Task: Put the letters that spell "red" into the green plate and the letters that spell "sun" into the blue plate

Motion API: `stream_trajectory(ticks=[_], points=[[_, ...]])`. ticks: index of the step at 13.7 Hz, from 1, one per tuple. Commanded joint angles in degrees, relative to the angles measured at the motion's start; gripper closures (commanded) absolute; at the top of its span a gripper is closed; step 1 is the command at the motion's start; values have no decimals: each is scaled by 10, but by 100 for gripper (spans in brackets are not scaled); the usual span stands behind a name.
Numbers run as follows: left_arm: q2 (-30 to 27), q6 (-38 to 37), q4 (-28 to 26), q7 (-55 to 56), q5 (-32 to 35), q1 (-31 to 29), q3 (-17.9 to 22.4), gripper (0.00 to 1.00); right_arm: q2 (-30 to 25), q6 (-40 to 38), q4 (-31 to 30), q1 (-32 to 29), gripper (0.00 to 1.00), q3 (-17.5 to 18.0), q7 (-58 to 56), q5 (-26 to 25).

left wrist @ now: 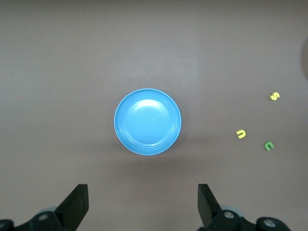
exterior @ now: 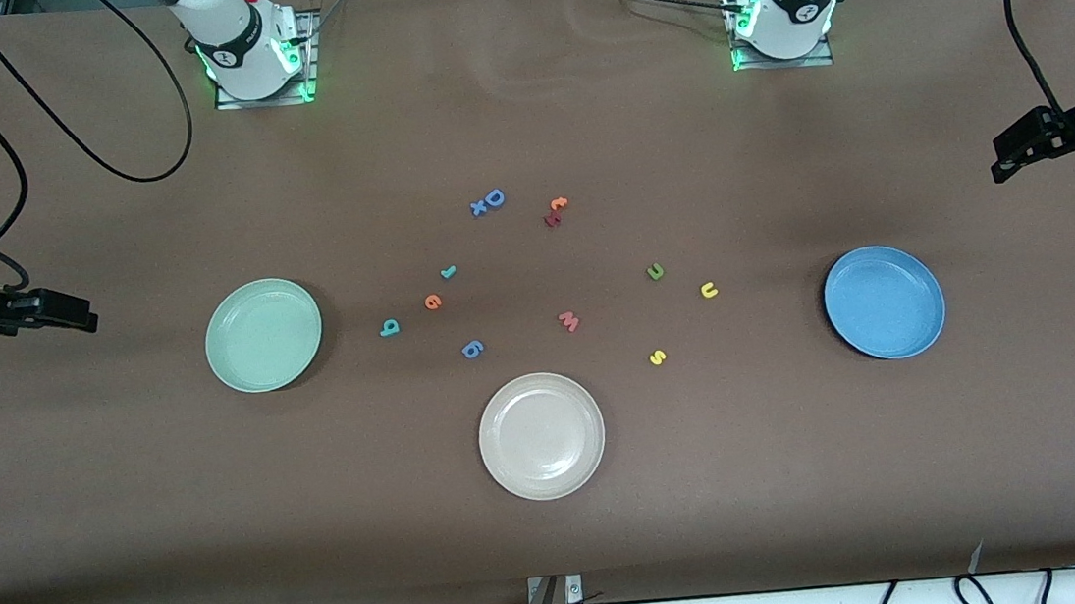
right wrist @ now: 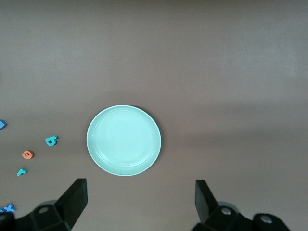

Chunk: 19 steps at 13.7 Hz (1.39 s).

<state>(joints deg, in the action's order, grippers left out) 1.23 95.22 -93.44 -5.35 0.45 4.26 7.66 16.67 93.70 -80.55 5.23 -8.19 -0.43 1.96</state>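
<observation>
The green plate (exterior: 263,334) (right wrist: 123,140) lies toward the right arm's end of the table, the blue plate (exterior: 884,301) (left wrist: 147,121) toward the left arm's end. Between them lie a teal "r" (exterior: 448,272), an orange "e" (exterior: 433,301) and a teal "d" (exterior: 389,328) beside the green plate. An olive "n" (exterior: 655,272), a yellow "u" (exterior: 709,290) and a yellow "s" (exterior: 658,357) lie closer to the blue plate. My right gripper (exterior: 75,312) (right wrist: 140,184) hangs open and empty high over the table's end by the green plate. My left gripper (exterior: 1042,160) (left wrist: 143,188) hangs open and empty high by the blue plate.
A cream plate (exterior: 542,436) lies nearest the front camera, mid-table. Other pieces lie in the middle: a blue "6" (exterior: 472,350), a pink "m" (exterior: 569,321), a blue "D" (exterior: 494,199) with a small blue "x" (exterior: 478,209), and orange and dark red pieces (exterior: 555,212).
</observation>
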Motion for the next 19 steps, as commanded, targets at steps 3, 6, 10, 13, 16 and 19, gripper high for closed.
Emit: stream_trajectory(ticks=[3, 6, 10, 13, 16, 19], points=[[-3, -7, -2, -18, -21, -7, 0, 0, -8, 3, -11, 1, 1, 1, 6, -4], [-3, -6, -2, -18, -21, -7, 0, 0, -8, 3, -11, 10, 1, 1, 30, -4], [-3, -7, -1, -18, -21, -7, 1, 0, 2, 3, -12, 53, 1, 2, 118, -4], [-3, -7, -2, -18, -21, -7, 0, 0, 27, 6, -11, 105, 2, 3, 225, -3], [-3, -7, -2, -18, -21, -7, 0, 0, 63, 52, -11, 158, 2, 2, 302, -2], [0, -42, -2, -18, -21, -7, 0, 0, 119, 110, -11, 213, 2, 3, 356, -1]])
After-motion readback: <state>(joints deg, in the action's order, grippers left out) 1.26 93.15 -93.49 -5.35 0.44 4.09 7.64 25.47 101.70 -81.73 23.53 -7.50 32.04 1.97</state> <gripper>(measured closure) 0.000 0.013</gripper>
